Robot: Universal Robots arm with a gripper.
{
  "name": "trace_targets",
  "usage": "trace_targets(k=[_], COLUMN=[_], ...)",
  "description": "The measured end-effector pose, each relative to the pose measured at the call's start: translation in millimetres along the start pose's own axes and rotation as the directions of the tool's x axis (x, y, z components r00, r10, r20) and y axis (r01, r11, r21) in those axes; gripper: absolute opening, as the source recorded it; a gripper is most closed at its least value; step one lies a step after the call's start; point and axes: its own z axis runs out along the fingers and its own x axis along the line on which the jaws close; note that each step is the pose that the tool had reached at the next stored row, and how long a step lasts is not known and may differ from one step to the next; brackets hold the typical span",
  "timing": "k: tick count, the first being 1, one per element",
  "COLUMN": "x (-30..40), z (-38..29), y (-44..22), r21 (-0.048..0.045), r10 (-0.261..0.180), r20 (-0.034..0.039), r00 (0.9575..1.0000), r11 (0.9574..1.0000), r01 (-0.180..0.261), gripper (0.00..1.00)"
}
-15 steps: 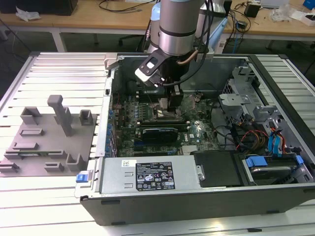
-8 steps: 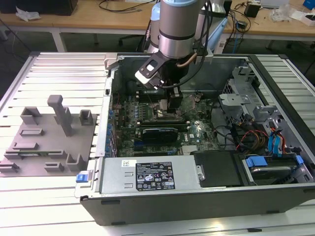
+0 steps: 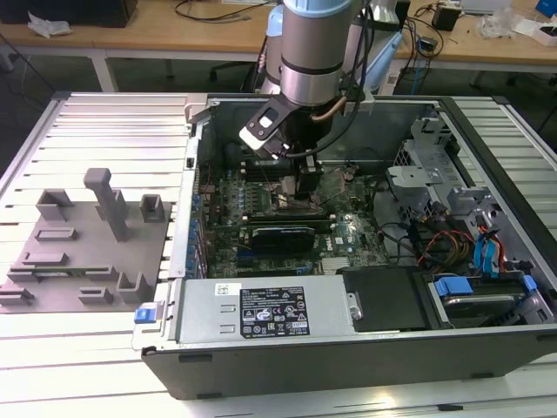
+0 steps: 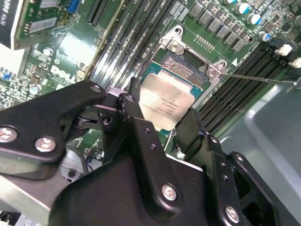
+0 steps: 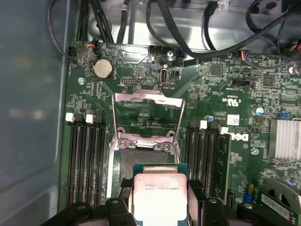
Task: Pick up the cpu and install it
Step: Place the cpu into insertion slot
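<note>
The exterior view looks down from well back over the open computer case [image 3: 365,344], while both wrist views sit close above its CPU socket [image 4: 188,66] [image 5: 136,162].
</note>
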Motion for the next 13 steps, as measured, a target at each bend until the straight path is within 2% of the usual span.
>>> trace_targets(k=[5,8,13], x=[3.3,7.3,8.4], z=[4.2,10.1,17.9], y=[0.3,0.4,0.3], r21=[-0.0002,-0.0003,-0.0003], r10=[0.01,0.022,0.04], r20=[-0.0013,-0.0021,-0.0026], r00=[0.9999,0.9998,0.9992], r11=[0.9999,0.9998,0.9992], r01=[-0.01,-0.022,-0.04], gripper=[0.55,0.55,0.55])
